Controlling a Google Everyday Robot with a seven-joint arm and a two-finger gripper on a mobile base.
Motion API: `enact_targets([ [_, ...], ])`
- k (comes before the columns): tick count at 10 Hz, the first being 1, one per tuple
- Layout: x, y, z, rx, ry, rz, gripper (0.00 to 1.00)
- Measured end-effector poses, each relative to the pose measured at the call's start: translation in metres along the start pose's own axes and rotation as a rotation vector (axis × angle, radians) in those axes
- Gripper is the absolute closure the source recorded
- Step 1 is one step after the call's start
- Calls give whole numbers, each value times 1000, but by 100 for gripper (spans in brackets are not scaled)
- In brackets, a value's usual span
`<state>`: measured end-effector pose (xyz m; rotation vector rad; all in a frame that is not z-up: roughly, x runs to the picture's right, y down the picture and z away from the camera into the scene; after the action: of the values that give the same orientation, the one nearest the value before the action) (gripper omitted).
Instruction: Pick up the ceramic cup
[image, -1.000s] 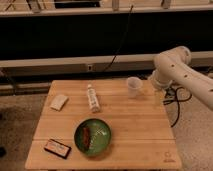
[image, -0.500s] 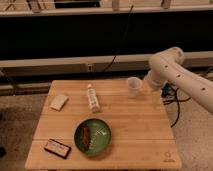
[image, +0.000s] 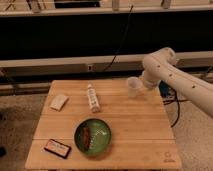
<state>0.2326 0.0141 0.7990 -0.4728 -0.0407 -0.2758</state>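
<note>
Currently the ceramic cup stands upright on the wooden table, close to the far edge and toward the far right corner. Its open rim faces up and its base appears to rest on the boards.

Gripper position: my gripper is at the cup's right side, just beside it or touching it; which of the two I cannot tell. I also cannot tell how far the gripper is open, but it does not have hold of the cup. My white arm enters from the right edge of the view, rises to a rounded joint above the far right corner of the table, and bends down toward the cup.

Other items on the surface:
- A white tube lies on its side left of the cup, near the middle of the far half, its long axis running from the far edge toward the near edge.
- A pale flat packet lies near the left edge, well apart from the cup.
- A green bowl sits near the middle of the near edge, with a brown item inside it.
- A dark rectangular packet lies at the near left corner, just left of the bowl.

Behind the table, a black cable hangs down across the dark wall.
</note>
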Motion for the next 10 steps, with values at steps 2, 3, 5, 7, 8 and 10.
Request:
enact_targets([
  [2, -3, -4, 5, -2, -11, -18, 20],
  [3, -5, -5, 8, -5, -23, -31, 20],
  [5, -5, -7, 17, -9, -31, -63, 20],
  [7, -6, -8, 24, -7, -46, -76, 20],
  [8, -6, -9, 27, -6, -53, -80, 20],
  [10, -7, -10, 32, -5, -65, -94, 20],
])
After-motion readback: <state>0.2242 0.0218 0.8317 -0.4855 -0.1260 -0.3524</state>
